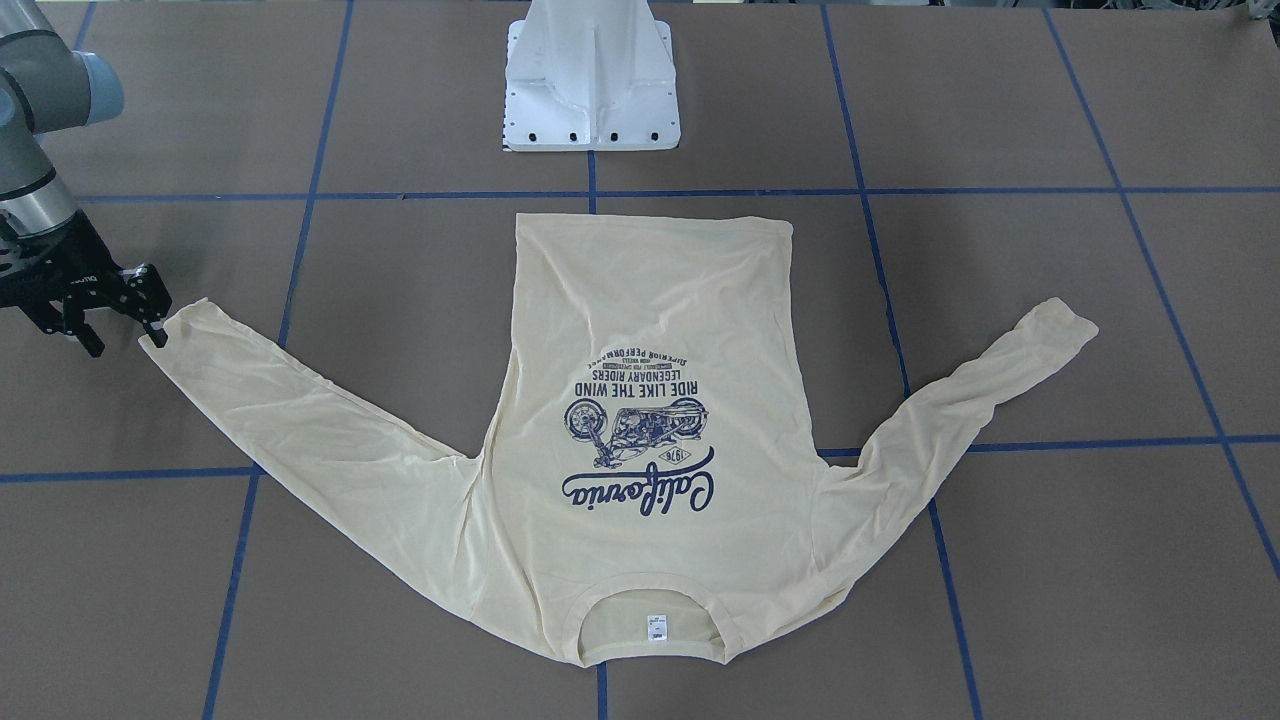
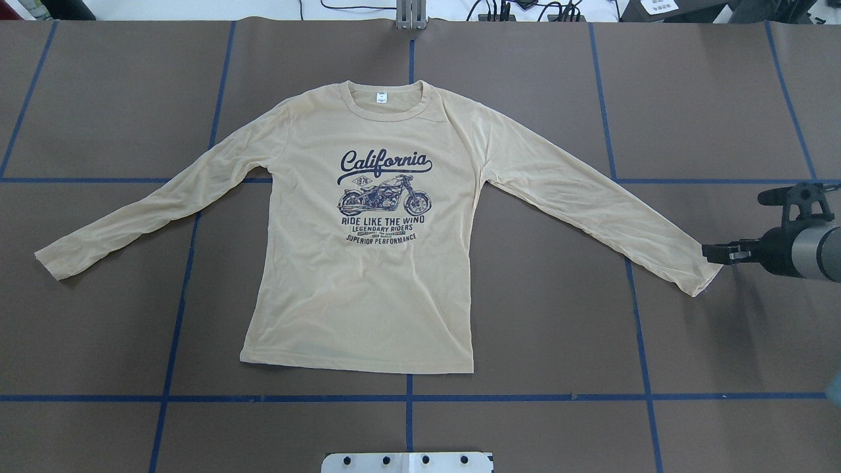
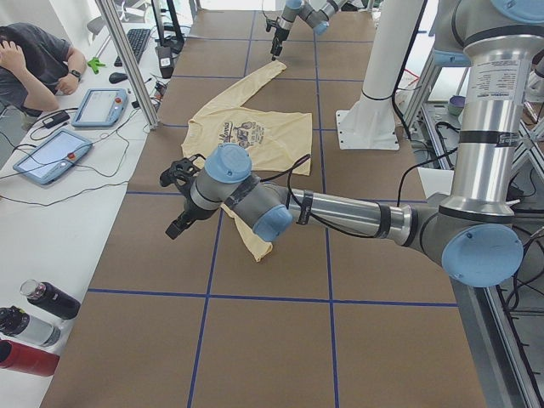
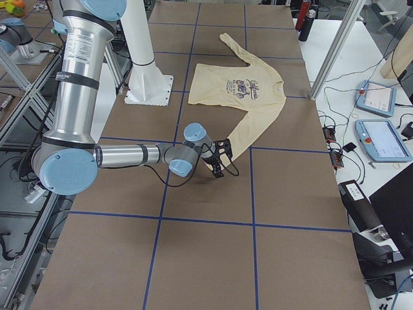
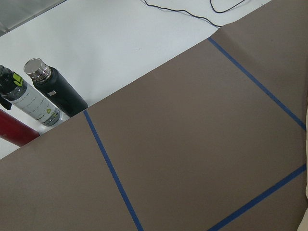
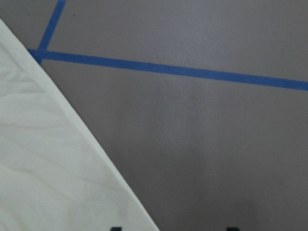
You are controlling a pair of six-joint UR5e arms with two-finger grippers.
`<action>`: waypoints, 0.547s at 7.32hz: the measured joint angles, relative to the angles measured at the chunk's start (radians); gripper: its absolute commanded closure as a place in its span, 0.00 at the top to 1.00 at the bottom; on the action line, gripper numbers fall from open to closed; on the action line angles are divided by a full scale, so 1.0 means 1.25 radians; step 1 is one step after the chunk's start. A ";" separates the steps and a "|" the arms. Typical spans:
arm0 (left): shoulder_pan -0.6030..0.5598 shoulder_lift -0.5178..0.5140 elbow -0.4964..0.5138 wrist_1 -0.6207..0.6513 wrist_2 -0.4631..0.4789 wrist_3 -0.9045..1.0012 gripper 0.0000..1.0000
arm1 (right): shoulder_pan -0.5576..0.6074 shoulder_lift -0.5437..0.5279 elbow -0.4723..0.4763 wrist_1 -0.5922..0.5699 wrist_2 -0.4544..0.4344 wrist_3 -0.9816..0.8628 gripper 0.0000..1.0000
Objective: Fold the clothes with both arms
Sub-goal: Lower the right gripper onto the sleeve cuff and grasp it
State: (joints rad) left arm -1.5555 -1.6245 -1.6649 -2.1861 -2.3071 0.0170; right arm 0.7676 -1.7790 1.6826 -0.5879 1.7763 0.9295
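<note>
The T-shirt (image 3: 255, 140) lies flat on the brown table (image 3: 280, 340). The left gripper (image 3: 178, 223) hangs just beside its near sleeve, the right gripper (image 3: 274, 49) at its far cuff; how their jaws stand is unclear. A white pedestal (image 3: 370, 119) stands beside its hem; 3 bottles (image 3: 51, 300) lie well beyond the near sleeve.

Open worktop (image 2: 558, 315) lies all round the spread T-shirt (image 2: 368, 295). Only the white pedestal (image 1: 592, 90) stands near its hem, and bottles (image 5: 53, 91) stand beyond the left end.
</note>
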 measured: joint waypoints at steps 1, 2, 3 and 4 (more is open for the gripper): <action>0.000 0.000 0.002 0.000 0.000 0.000 1.00 | -0.001 -0.001 -0.008 0.015 0.000 0.008 0.57; 0.000 0.000 0.005 0.000 0.000 0.000 1.00 | -0.004 -0.004 -0.009 0.022 0.000 0.014 0.52; 0.000 0.000 0.007 0.000 -0.001 0.000 1.00 | -0.009 -0.011 -0.010 0.029 0.000 0.016 0.52; 0.000 0.000 0.007 0.000 -0.001 0.000 1.00 | -0.014 -0.015 -0.010 0.034 0.000 0.017 0.52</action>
State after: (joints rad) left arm -1.5555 -1.6240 -1.6559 -2.1859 -2.3084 0.0169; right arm 0.7495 -1.7972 1.6705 -0.5448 1.7763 0.9505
